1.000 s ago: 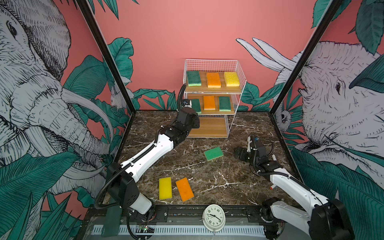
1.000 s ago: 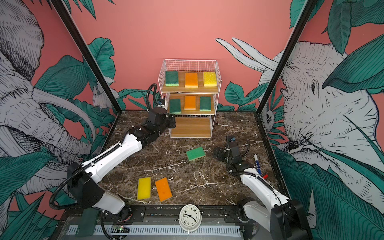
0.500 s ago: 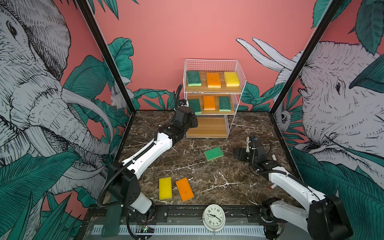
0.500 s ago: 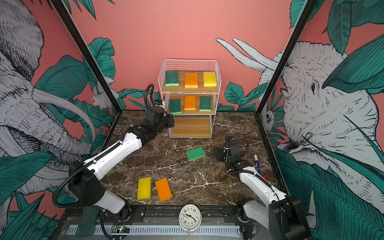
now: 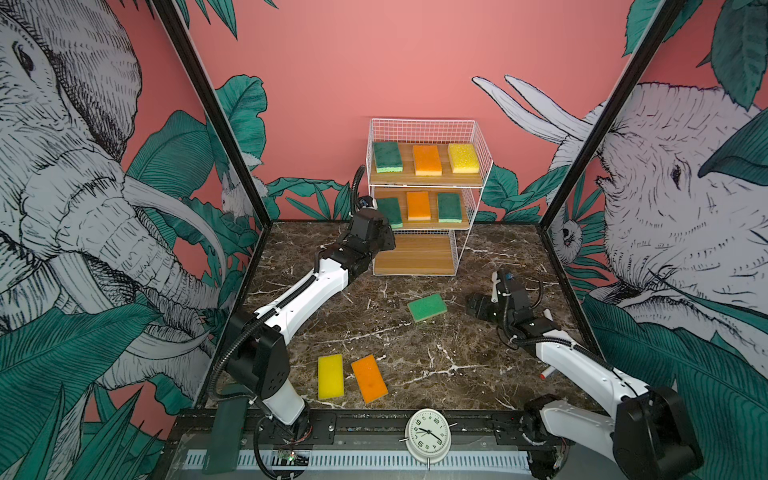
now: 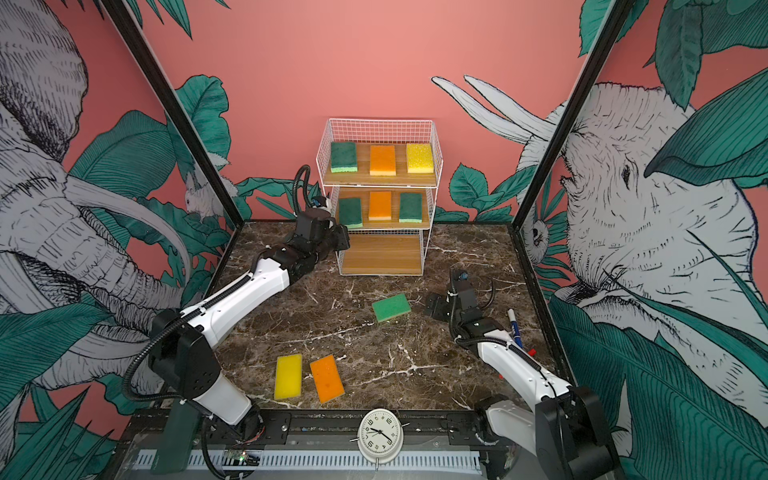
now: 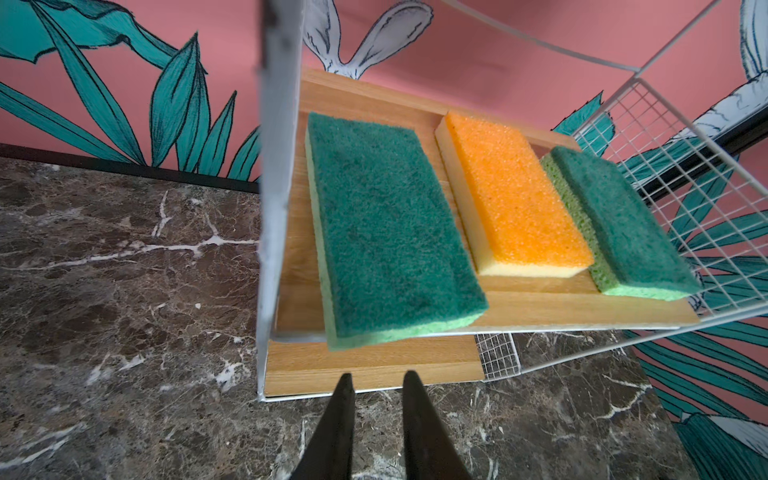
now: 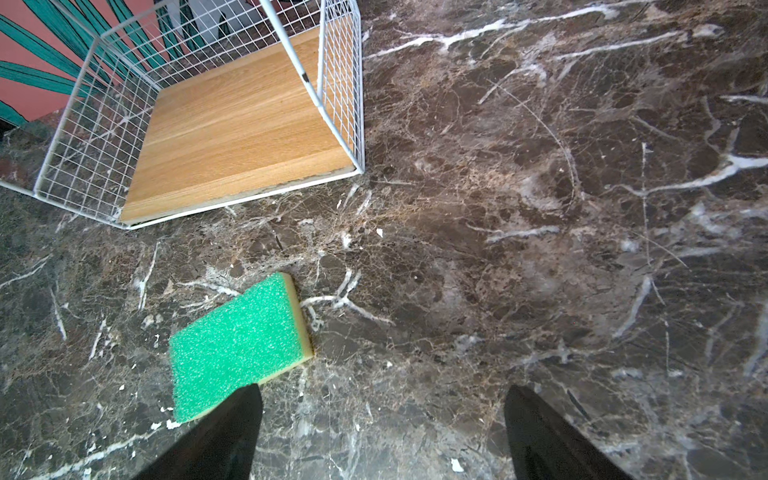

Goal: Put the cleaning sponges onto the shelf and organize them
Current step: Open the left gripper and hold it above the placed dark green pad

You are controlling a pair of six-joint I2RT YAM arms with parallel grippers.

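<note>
six sponges (image 5: 427,160) lie on the shelf (image 5: 422,129); only its bottom board (image 5: 411,257) is bare. the left gripper (image 7: 377,376), closed and empty, hangs in front of the middle board (image 7: 540,307). the right gripper (image 8: 382,388), wide open and empty, stands at 3 o'clock of the green sponge (image 5: 427,306) on the table (image 5: 478,365), probably its next pick.

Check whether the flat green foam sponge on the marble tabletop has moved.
No. The flat green foam sponge lies unchanged relative to the white wire-grid shelf.
</note>
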